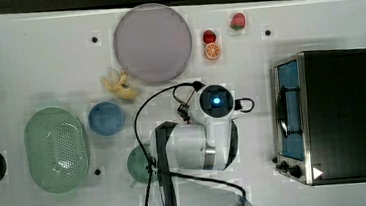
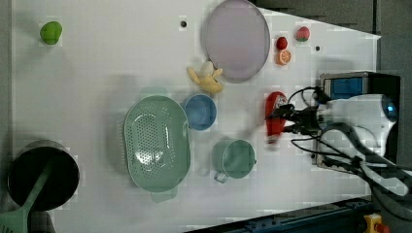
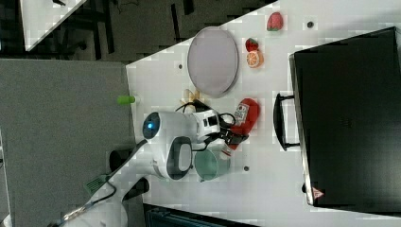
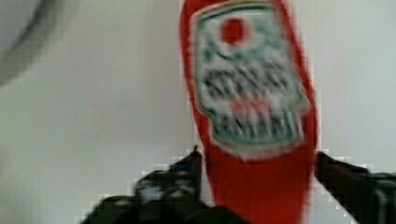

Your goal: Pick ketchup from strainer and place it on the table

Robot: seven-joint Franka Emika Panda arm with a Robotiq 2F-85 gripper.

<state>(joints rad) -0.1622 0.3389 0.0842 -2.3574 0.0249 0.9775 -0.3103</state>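
My gripper (image 2: 280,121) is shut on the ketchup (image 2: 275,116), a red squeeze bottle with a white-and-red label. It holds the bottle lengthwise just above the white table (image 2: 97,73), between the green cup and the black oven. In the wrist view the label (image 4: 250,84) faces the camera, with the dark fingers (image 4: 180,179) on either side of the red body. The right view shows the ketchup (image 3: 247,116) beside the gripper (image 3: 236,133), its cap towards the cup. The pale green strainer (image 1: 57,149) (image 2: 155,143) is empty. In the top view the arm (image 1: 194,142) covers the bottle.
A grey-lilac plate (image 1: 152,42), a banana (image 1: 119,85), a blue bowl (image 1: 106,118) and a green cup (image 1: 138,164) lie around the arm. A black oven (image 1: 340,114) fills the top view's right. A strawberry (image 1: 237,21) and an orange slice (image 1: 212,50) sit near the plate.
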